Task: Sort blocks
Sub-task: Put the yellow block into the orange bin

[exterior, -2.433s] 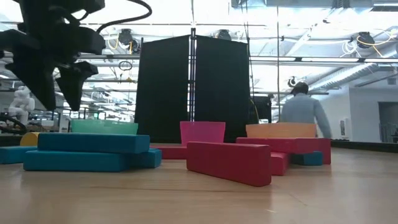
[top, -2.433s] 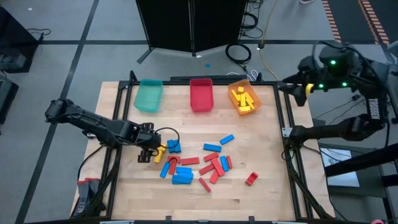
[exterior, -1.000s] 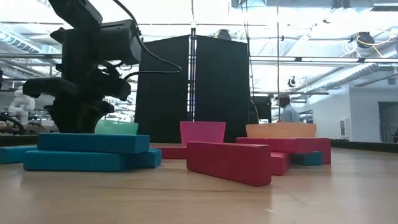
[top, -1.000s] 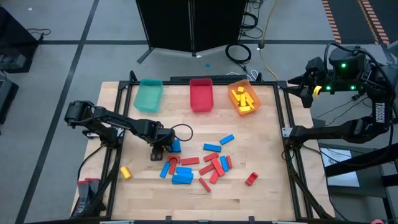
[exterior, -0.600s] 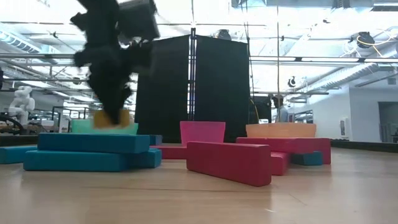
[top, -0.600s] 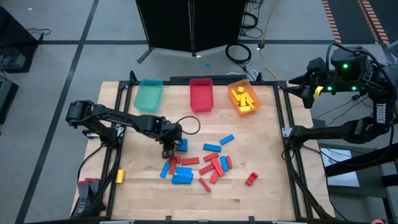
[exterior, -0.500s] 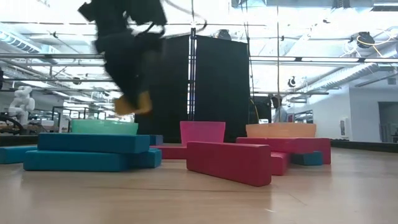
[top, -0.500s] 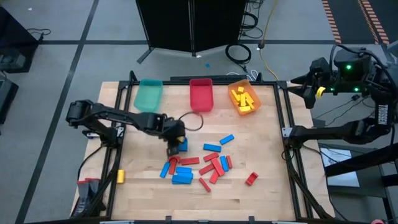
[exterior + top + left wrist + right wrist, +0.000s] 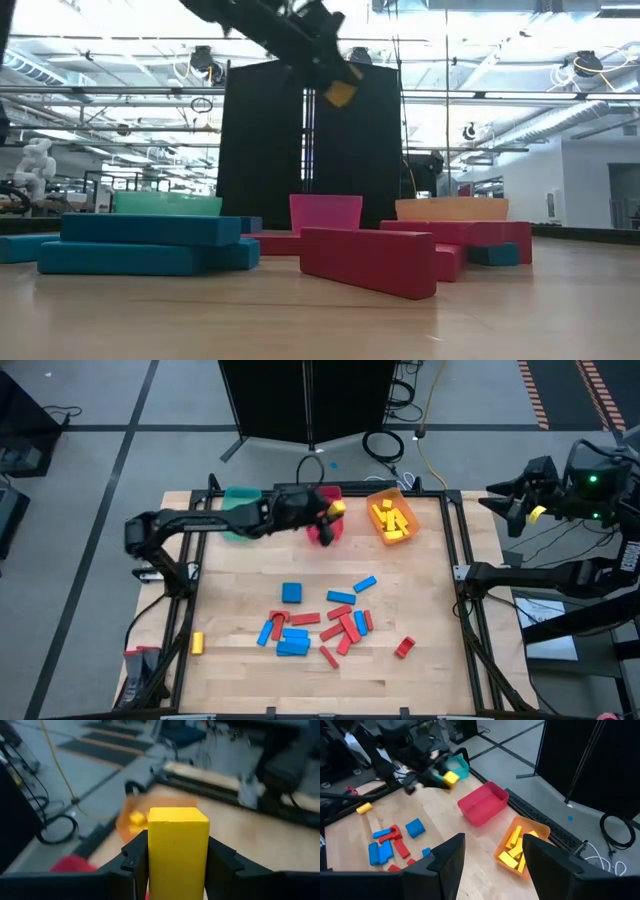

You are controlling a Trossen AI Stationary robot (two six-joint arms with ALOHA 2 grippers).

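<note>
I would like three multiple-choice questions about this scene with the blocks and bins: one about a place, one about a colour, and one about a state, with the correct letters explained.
1. Where is the left gripper?
A. above the red bin
B. low over the blocks on the table
C. outside the table

2. What colour are the blocks in the orange bin?
A. blue
B. red
C. yellow

3. What is the state of the left gripper?
A. open and empty
B. shut on a yellow block
C. shut on a blue block

Answers:
1 A: the high view shows it over the red bin.
2 C: only yellow blocks lie inside.
3 B: the left wrist view shows the yellow block clamped between the fingers.
</note>
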